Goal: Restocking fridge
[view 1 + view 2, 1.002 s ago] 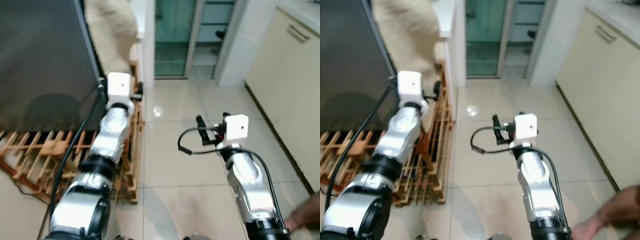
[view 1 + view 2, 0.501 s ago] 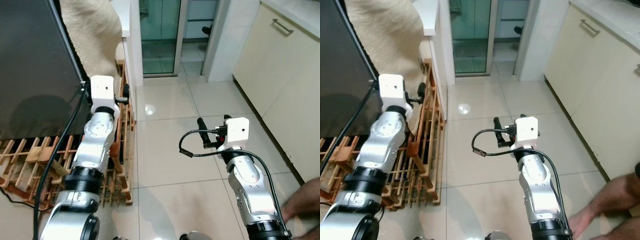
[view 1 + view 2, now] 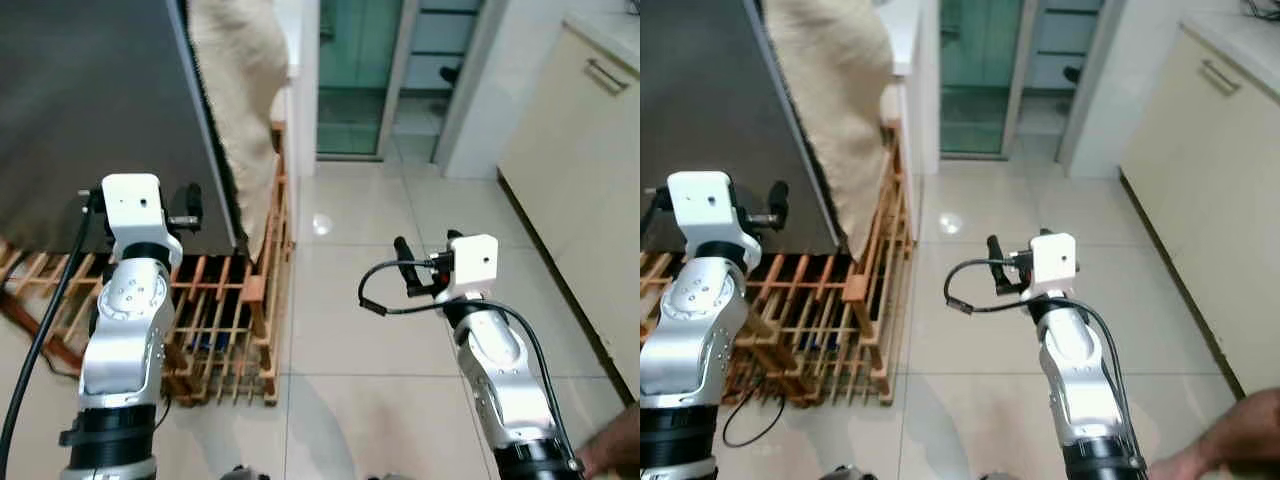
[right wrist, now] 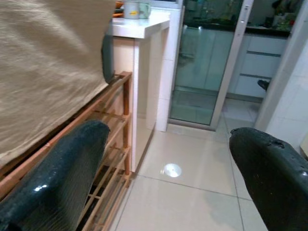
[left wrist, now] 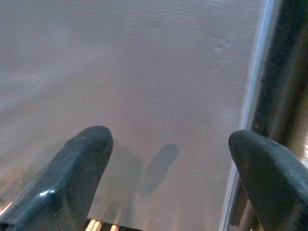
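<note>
Left wrist view: left gripper spread wide, empty, facing the dark fridge door; right gripper likewise gapes empty above the tiled floor.

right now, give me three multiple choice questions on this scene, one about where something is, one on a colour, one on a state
1. Where does the wooden rack stand?
A. on the tiled floor under the dark fridge
B. on top of the cream cabinet
C. inside the glass doorway

2. What colour is the cloth hanging over the fridge's side?
A. bright red
B. beige
C. dark blue

3. How are the left gripper fingers set?
A. clamped on a bottle
B. pressed shut together
C. spread apart, holding nothing

Answers:
1. A, the rack stands on the floor under the dark fridge.
2. B, the fabric is a sandy beige in both eye views.
3. C, the left wrist view shows a wide gap between the fingers, with the fridge's panel seen between them.
</note>
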{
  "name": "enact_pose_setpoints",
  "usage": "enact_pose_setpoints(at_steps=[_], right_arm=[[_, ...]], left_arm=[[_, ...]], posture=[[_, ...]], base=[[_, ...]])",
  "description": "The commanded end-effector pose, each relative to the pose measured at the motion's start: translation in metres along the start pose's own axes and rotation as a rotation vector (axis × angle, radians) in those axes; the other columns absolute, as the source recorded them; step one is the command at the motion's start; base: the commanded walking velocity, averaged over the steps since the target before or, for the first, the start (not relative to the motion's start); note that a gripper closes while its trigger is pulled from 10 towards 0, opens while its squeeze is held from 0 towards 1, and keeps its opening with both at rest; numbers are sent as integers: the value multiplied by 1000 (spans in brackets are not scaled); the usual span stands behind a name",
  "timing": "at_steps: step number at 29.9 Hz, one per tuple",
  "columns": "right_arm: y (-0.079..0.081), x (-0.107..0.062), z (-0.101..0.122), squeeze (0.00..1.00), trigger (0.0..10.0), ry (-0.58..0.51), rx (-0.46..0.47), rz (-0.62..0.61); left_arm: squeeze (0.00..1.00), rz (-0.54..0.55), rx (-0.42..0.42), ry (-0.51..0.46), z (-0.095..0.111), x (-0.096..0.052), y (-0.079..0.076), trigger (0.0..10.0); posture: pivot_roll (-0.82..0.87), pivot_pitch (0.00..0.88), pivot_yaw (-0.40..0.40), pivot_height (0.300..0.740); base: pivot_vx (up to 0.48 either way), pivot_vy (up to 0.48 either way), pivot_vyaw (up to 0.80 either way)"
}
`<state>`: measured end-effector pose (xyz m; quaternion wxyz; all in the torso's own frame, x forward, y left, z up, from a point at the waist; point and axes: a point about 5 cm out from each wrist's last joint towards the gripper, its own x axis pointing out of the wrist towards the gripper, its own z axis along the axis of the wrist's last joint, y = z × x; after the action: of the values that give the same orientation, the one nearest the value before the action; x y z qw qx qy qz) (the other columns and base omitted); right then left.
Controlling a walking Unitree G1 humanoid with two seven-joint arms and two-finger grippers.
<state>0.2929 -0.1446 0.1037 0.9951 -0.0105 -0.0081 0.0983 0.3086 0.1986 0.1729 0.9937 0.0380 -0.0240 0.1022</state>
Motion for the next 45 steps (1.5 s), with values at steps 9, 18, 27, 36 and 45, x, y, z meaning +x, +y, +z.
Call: enact_pose_setpoints(at_steps=[9,18,27,36,45], right_arm=[[-3,2,2,0,10000,-16,-4,-11],[-4,3,6,0,10000,-32,-3,-15],[-2,6,6,0,10000,-34,1,-11],[-3,4,4,0,10000,-34,2,-19],[-4,5,4,0,10000,-32,-2,-22]], left_arm=[[0,-69,-79,35,1,15,-28,10000],[0,-217,-151,37,8,25,-69,10000],[0,-177,-160,33,9,36,-78,10000],[0,-103,-128,11,13,53,-70,10000],[0,-177,-162,28,13,62,-96,10000]], posture=[[-68,0,-14,740],[-86,0,-14,740],[-80,0,-12,740],[-97,0,-2,740],[-103,0,-4,740]], base=[[0,0,0],[0,0,0],[0,0,0],[0,0,0],[0,0,0]])
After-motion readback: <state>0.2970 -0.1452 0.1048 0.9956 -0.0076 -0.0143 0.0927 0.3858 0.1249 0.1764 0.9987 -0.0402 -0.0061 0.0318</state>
